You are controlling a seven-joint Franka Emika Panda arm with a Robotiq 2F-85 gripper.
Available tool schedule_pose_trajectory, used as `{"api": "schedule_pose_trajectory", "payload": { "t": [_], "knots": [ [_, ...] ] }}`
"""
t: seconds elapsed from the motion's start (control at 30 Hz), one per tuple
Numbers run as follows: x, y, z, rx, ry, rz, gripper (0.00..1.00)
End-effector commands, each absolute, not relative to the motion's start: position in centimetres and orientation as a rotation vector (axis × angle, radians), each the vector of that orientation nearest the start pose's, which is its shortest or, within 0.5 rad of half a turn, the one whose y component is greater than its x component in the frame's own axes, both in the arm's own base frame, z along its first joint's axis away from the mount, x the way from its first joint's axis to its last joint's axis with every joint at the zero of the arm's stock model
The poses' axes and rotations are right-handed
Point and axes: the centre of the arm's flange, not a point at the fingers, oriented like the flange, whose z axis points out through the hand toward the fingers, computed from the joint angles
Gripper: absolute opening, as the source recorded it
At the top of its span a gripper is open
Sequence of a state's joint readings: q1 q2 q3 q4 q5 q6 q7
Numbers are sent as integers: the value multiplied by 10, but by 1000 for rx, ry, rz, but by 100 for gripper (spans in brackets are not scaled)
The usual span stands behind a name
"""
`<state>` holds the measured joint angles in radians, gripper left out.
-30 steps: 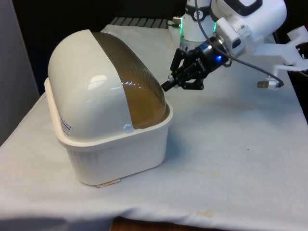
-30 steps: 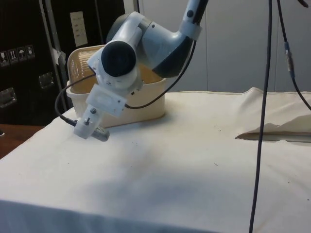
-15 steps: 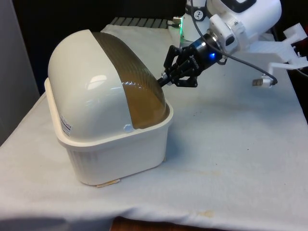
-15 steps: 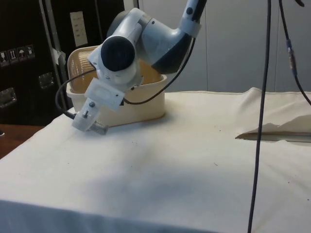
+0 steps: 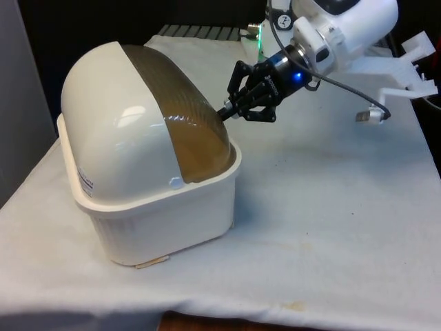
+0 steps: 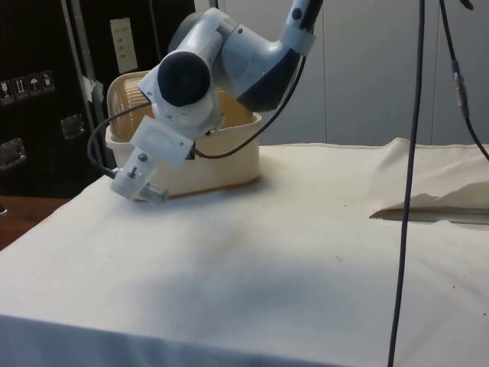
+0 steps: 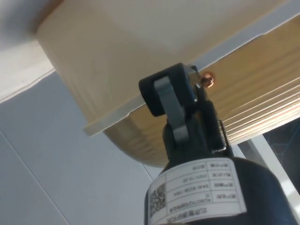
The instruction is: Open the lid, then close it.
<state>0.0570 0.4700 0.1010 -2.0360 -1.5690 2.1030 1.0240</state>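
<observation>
The white seven-joint arm (image 5: 348, 27) is reached down and across from above the cream plastic bread box (image 5: 155, 207), its wrist tilted so that the black two-finger gripper (image 5: 226, 114) is aimed at the box's lid. The gripper's fingertips are brought against the lower edge of the brownish translucent ribbed roll-top lid (image 5: 176, 110), on the side of the box nearest the arm. In the wrist view the fingers (image 7: 171, 101) are seen pressed together, nothing pinched between them, their tip set at the lid's pale rim with a small copper-coloured knob (image 7: 208, 82) just beside it. The lid is seen drawn down over the box's opening, curved between the box's glossy white domed hood (image 5: 110, 124) and its rim. The box is stood on the white tablecloth (image 5: 331, 227). One box, one lid and one gripper are counted
</observation>
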Motion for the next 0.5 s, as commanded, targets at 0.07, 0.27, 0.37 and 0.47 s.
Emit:
{"api": "schedule_pose_trajectory", "payload": {
  "t": [0.07, 0.27, 0.37, 0.47],
  "knots": [
    [589, 41, 218, 2037, 322, 417, 0],
    [589, 40, 238, 2022, 317, 430, 0],
    [590, 38, 242, 2018, 315, 430, 0],
    [590, 38, 249, 2012, 313, 435, 0]
  ]
}}
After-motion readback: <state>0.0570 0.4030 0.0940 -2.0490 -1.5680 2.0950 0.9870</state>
